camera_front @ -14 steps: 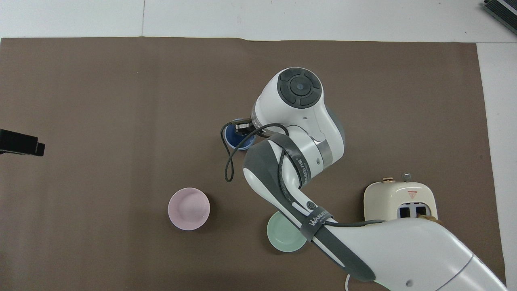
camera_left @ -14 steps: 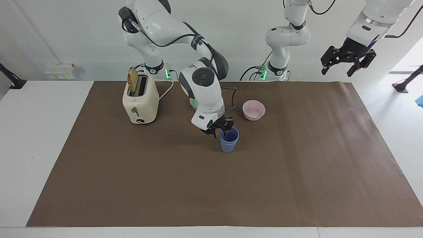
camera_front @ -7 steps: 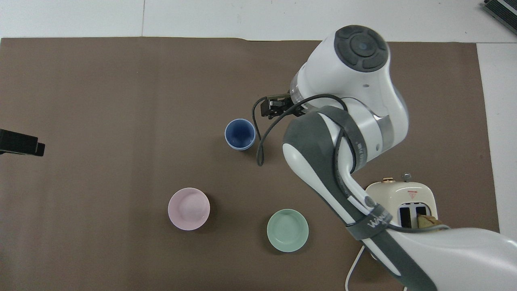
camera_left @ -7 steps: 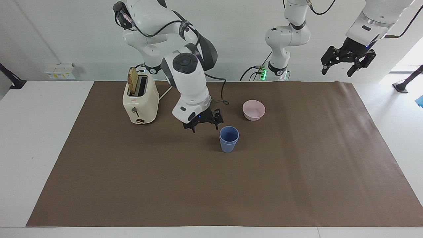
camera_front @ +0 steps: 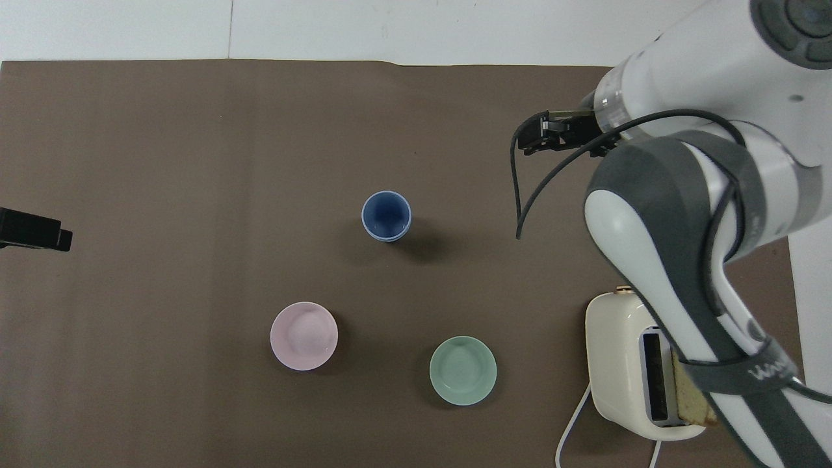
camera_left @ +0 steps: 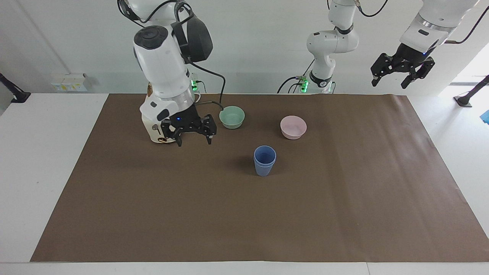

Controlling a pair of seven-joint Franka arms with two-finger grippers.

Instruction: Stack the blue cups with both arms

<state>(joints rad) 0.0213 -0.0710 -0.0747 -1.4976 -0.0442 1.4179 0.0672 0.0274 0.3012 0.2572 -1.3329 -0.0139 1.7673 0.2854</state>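
Brown paper point(camera_left: 344, 198) covers most of the white tabletop point(camera_left: 34, 172) in the facing view, and a plain white wall stands at the robots' end. The blue cups point(camera_left: 264, 160) stand about in the middle of the paper, one set inside the other, upright, long axis vertical, mouths open upward. The pink bowl point(camera_left: 293, 127) and the green bowl point(camera_left: 232, 117) are nearer to the robots than the cups. A cream toaster point(camera_left: 149, 128) stands toward the right arm's end, mostly hidden by the arm. The right hand point(camera_left: 194, 142) hangs over the paper just beside the toaster, fingers spread, holding nothing, well apart from the cups. The left hand point(camera_left: 392, 81) waits high over its end of the tabletop, fingers also spread and empty.

In the overhead view the cups point(camera_front: 386, 216) show as one round blue mouth with a second rim just under it. The pink bowl point(camera_front: 303, 335) and the green bowl point(camera_front: 463, 370) lie nearer to the robots. The toaster point(camera_front: 640, 364) has a slice in one slot. The right hand point(camera_front: 549, 133) is only partly visible; the left hand shows only a dark tip point(camera_front: 32, 229) at the edge.
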